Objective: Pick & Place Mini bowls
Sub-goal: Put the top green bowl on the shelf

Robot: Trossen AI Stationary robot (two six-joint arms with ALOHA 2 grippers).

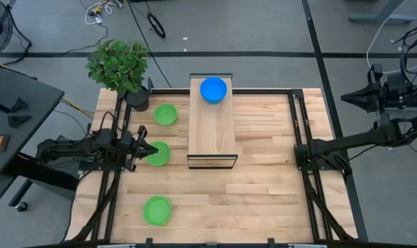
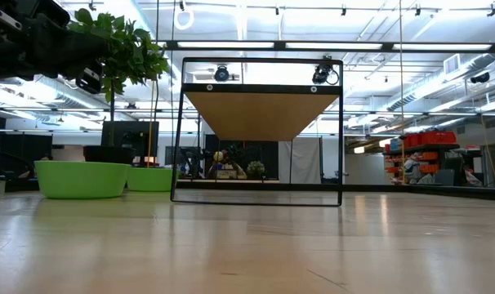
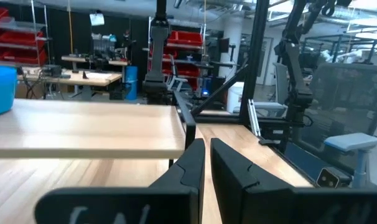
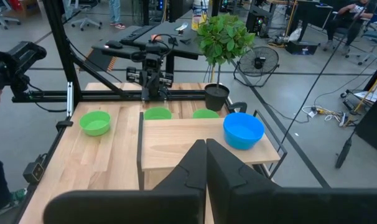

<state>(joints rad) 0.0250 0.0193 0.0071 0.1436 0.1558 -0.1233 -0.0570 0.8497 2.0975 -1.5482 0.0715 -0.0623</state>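
My left gripper point(image 1: 151, 149) hovers nearly closed and empty over the middle green bowl point(image 1: 158, 154), pointing level, not yet lined up to grasp it; my right gripper point(image 4: 205, 155) waits shut.

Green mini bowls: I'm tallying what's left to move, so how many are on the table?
3, all on the table's left side: one beside the plant pot, one at the left pincer, one near the front edge. None looks hidden.
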